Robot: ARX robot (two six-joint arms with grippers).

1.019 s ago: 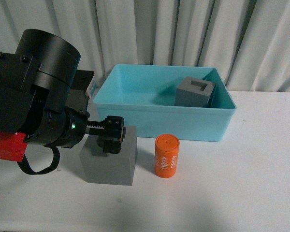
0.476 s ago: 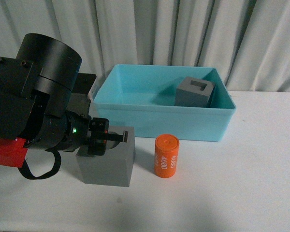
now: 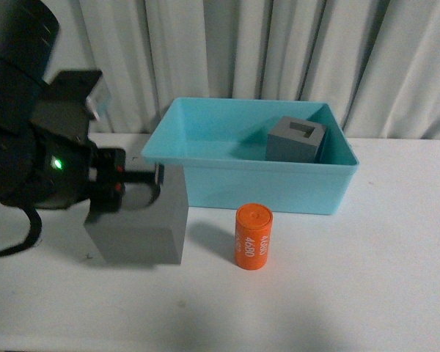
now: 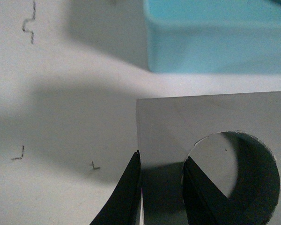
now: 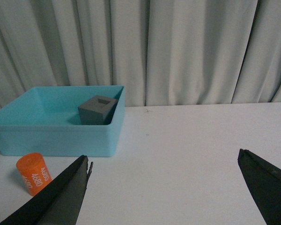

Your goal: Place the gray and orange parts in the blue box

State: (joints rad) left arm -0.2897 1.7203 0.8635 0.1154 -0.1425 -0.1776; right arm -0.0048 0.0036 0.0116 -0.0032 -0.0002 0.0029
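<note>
Left fingers (image 4: 126, 197) are clamped on the round-hole cube (image 4: 201, 122): one finger on the outer face, the other down inside the hole, pinching the wall between them. Smart grip, that. The block is too wide to span, so the hole gives a thin wall to bite on.

In the front view the cube hangs off that one edge, just left of the box (image 3: 264, 187) and near its front corner. It looks clear of the bench (image 3: 367, 293), with shadow under it, though I can't tell how much clearance there is. An off-centre hold like this could let the block swing or slip, so I'd expect a steady carry up over the rim.

Inside the box, towards the back right, sits the other cube (image 3: 297, 141), rectangular hole up. The cylinder (image 3: 253, 236) stands upright on the bench, just in front of the box wall and just right of the held cube, not touching either.

Right fingers (image 5: 51, 197) are spread wide and empty, parked well back over bare bench, out of the left arm's way. My read: one part in, one in hand, the cylinder to come.
</note>
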